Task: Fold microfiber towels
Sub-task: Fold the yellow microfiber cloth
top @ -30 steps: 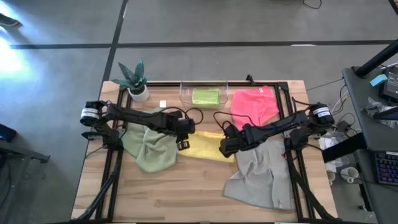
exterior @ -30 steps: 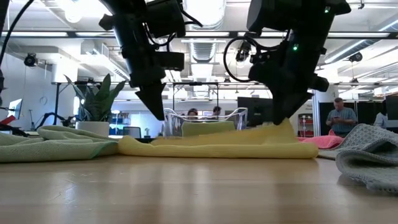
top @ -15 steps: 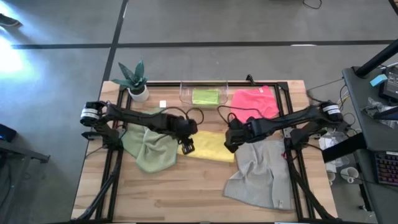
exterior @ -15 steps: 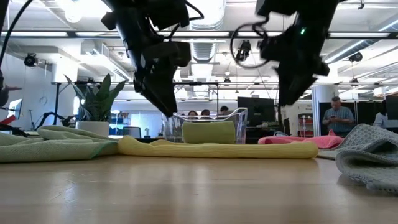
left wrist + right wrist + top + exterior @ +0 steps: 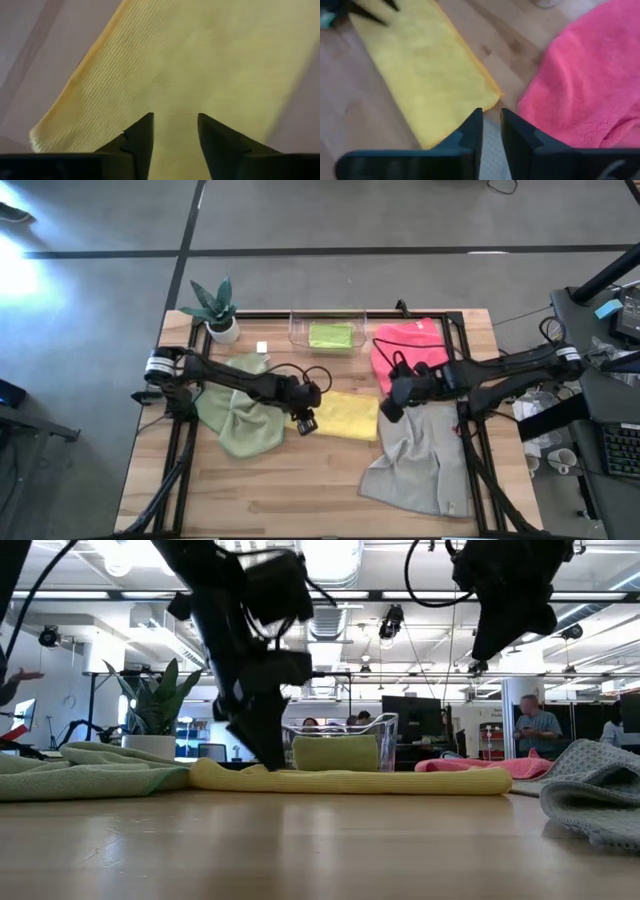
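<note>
At the centre of the surface (image 5: 330, 500), the folded yellow towel (image 5: 345, 416) is lying flat while the left hand (image 5: 305, 423), fingers parted and grasping nothing, is pressing at its 9 o'clock edge and risking dragging the fold open, and the right hand (image 5: 391, 408), nearly clenched and empty, is hanging at 3 o'clock.

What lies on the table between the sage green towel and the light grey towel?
The folded yellow towel lies between the sage green towel and the light grey towel, clearest in the high view.
</note>
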Robot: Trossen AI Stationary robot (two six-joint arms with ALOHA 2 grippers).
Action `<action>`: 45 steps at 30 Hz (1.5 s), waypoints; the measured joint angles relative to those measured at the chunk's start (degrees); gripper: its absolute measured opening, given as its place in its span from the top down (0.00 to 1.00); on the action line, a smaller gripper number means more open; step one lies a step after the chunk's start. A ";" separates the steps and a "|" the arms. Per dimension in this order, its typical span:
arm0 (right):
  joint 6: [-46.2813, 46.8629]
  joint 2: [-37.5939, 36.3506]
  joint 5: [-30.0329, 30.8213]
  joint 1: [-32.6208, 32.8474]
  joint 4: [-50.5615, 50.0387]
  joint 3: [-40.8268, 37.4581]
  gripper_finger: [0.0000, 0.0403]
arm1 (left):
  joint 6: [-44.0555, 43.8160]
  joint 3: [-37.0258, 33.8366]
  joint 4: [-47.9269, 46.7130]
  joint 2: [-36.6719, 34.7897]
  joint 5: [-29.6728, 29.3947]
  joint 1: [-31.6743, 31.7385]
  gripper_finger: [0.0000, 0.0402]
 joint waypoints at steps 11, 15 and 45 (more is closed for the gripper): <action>-0.51 0.59 -0.38 0.70 0.16 -1.05 0.98 | 3.10 0.17 0.59 3.02 -3.00 2.74 0.97; -0.49 0.76 -0.33 0.70 0.22 -1.07 0.98 | 5.18 0.14 0.21 3.33 -9.85 4.98 0.99; -4.11 0.85 -0.85 0.68 0.11 -1.05 0.98 | -1.40 4.54 33.16 5.31 -6.60 3.92 0.98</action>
